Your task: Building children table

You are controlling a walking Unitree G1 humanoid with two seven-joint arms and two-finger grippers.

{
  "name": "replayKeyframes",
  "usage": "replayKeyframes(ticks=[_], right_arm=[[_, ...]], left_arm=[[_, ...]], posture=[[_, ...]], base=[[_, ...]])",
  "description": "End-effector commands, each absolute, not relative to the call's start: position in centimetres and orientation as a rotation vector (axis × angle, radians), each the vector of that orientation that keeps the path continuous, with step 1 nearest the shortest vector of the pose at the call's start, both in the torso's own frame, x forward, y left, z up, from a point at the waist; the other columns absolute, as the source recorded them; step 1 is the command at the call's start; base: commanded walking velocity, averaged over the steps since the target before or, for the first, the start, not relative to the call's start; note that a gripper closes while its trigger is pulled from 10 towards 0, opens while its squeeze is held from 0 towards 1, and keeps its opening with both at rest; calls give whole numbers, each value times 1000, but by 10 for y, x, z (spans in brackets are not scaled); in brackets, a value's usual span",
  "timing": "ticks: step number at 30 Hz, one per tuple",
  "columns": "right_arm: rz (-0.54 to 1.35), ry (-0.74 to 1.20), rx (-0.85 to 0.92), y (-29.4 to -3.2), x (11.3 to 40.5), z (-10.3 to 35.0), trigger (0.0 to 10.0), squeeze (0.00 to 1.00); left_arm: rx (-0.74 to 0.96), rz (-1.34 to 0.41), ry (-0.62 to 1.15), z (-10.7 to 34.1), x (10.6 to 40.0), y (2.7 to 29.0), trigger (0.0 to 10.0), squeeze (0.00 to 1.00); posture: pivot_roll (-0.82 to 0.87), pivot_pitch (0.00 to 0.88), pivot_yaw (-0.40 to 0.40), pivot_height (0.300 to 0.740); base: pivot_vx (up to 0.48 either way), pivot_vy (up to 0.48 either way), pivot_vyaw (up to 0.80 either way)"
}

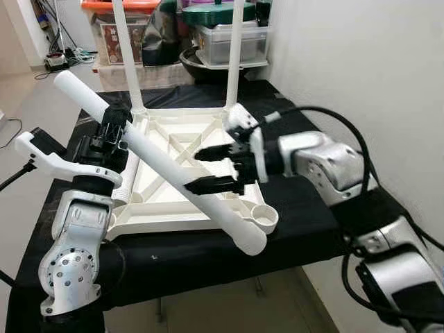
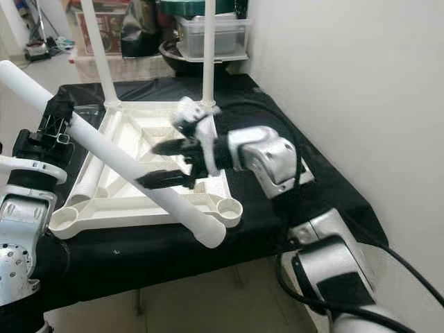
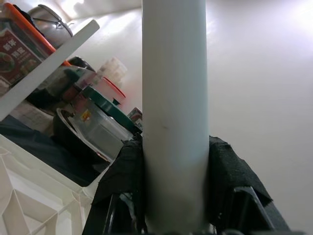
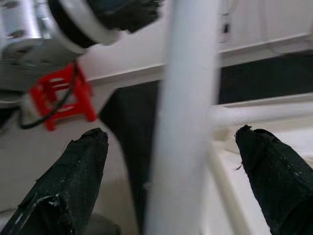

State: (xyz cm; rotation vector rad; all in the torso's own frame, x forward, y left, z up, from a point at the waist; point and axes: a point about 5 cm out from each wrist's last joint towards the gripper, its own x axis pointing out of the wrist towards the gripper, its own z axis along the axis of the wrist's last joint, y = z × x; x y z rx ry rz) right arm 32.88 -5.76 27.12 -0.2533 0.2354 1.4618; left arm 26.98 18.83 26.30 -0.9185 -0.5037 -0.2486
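A white children's table top (image 1: 161,223) lies upside down on a black-covered bench. Two white legs (image 1: 127,55) (image 1: 234,55) stand upright in its far corners. My left gripper (image 1: 114,132) is shut on a third long white leg (image 1: 159,161), holding it slanted across the top; the leg's lower end hangs past the near right socket (image 1: 264,217). In the left wrist view the leg (image 3: 173,112) sits tight between the pads (image 3: 122,181). My right gripper (image 1: 194,171) is open, its fingers (image 4: 73,186) straddling the leg (image 4: 183,122) without touching. Another leg (image 2: 87,184) lies along the top's left side.
A white wall runs close along the right. Behind the bench stand plastic storage boxes (image 1: 232,38) and a dark pot (image 1: 201,66). The bench's black front edge (image 1: 208,260) is near me, with floor below and to the left.
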Motion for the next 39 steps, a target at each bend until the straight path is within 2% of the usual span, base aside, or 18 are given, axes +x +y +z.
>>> replayKeyframes(ticks=[1,4,9,14,22,23,24,25,39], right_arm=[[1488,274,-262,-53,325,266,10000,0],[1601,343,-290,-36,307,254,10000,0],[1663,387,-317,-31,298,241,10000,0],[1553,507,-351,-25,306,203,10000,0],[1341,583,-301,-8,321,185,10000,0],[1314,591,-277,-7,323,184,7961,0],[1314,591,-277,-7,323,184,7961,0],[1285,595,-247,-6,326,183,0,0],[1355,564,-73,-5,318,200,0,0]], left_arm=[[-894,-259,-507,264,269,187,0,0],[-871,-279,-494,263,270,179,0,0],[-859,-289,-484,261,270,175,0,0],[-862,-304,-485,263,272,169,0,0],[-849,-312,-492,264,274,165,0,0],[-848,-309,-494,264,274,164,0,0],[-848,-309,-494,264,274,164,0,0],[-849,-303,-498,264,274,165,0,0],[-846,-243,-434,247,280,170,0,0]], posture=[[7,0,-19,740],[23,0,-30,740],[21,0,-37,740],[28,0,-42,740],[28,0,-53,740],[29,0,-55,740],[29,0,-55,740],[32,0,-59,740],[19,0,-58,740]], base=[[0,0,0],[0,0,0],[0,0,0],[0,0,0],[0,0,0],[0,0,0],[0,0,0],[0,0,0],[0,0,0]])
